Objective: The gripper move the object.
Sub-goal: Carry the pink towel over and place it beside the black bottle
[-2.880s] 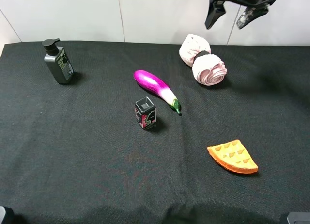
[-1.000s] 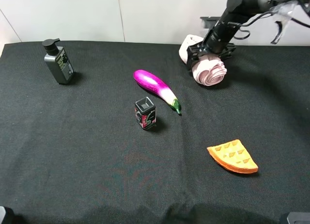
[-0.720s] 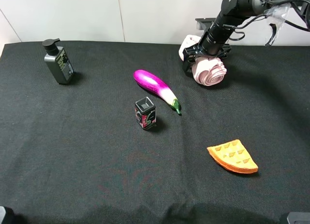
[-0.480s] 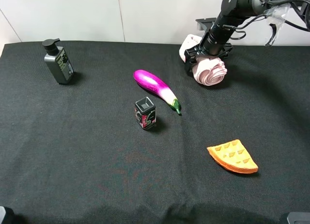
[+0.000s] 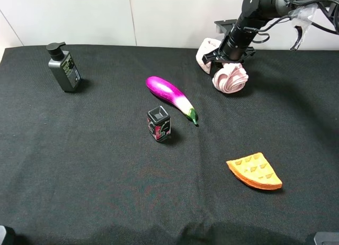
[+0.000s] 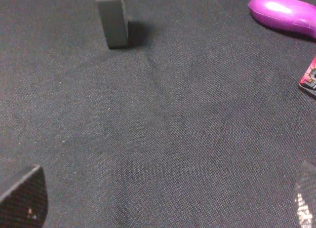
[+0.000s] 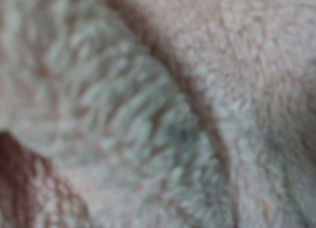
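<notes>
Fingers of the right gripper [image 5: 226, 61] are closed around the narrow middle of the object [image 5: 231, 78], a pale pink rolled cloth bundle. One lobe sticks out on the side toward the white wall [image 5: 175, 14] and the other, spiral-ended lobe on the side toward the camera. The bundle sits right of the middle of the black tabletop [image 5: 106, 176], close to its back edge. Whether the nearer lobe still touches the cloth surface cannot be told. The right wrist view is filled with blurred pink fleece [image 7: 163, 109], and no finger shows there. The left gripper [image 6: 163, 201] stands wide open, its two fingertips [image 6: 22, 198] in opposite corners of the left wrist view above bare tabletop, holding nothing. A glossy purple eggplant [image 5: 170, 98] lies near the middle of the tabletop, left of the object and apart from it. A small black box [image 5: 159, 123] stands just in front of the eggplant. A grey pump bottle [image 5: 63, 69] stands upright at the far left. An orange waffle wedge [image 5: 254, 172] lies toward the front right, well apart from the bundle.
</notes>
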